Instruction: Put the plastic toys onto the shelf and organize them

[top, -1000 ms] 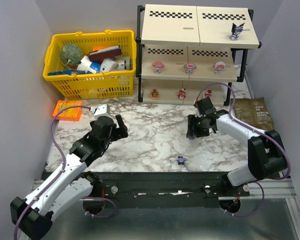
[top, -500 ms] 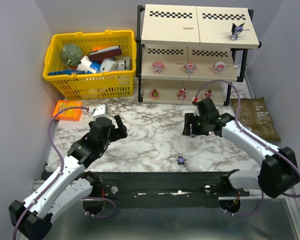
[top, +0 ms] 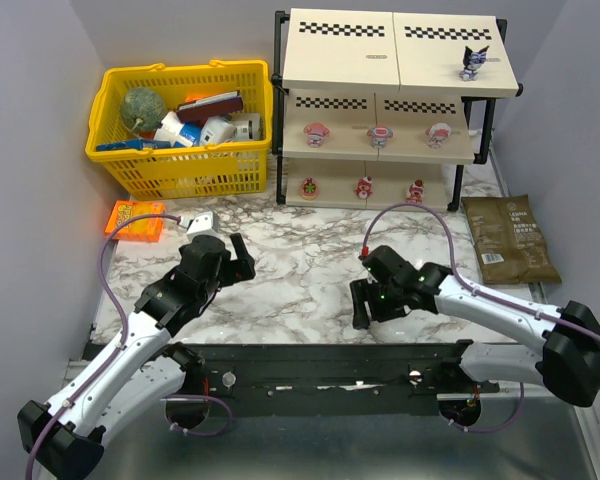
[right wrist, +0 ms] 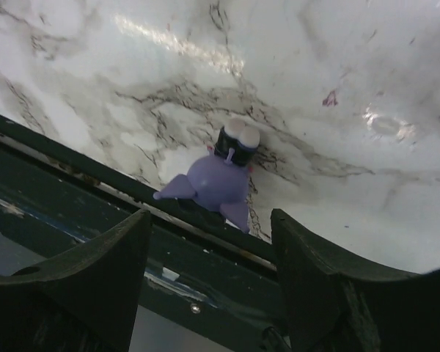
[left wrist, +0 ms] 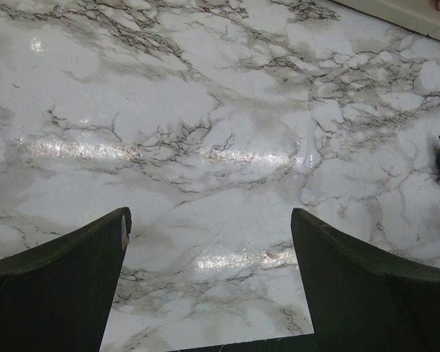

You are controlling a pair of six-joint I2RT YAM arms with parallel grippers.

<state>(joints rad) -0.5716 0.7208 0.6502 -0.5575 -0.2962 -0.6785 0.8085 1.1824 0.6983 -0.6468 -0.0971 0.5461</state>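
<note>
Right hand (right wrist: 211,217): fingers apart, one on either side of the purple figurine (right wrist: 218,180), not touching it.
Purple figurine: on the marble worktop (top: 310,240), right at its near edge, centre-right.
Left hand (left wrist: 209,220): fingers spread wide over bare marble on the left, holding nothing.
Shelf (top: 340,50): far side. A dark pointed-ear figurine (top: 473,62) stands at the top board's right end, three pink-and-white figurines (top: 380,134) on the middle board, three red figurines (top: 364,187) on the bottom.
</note>
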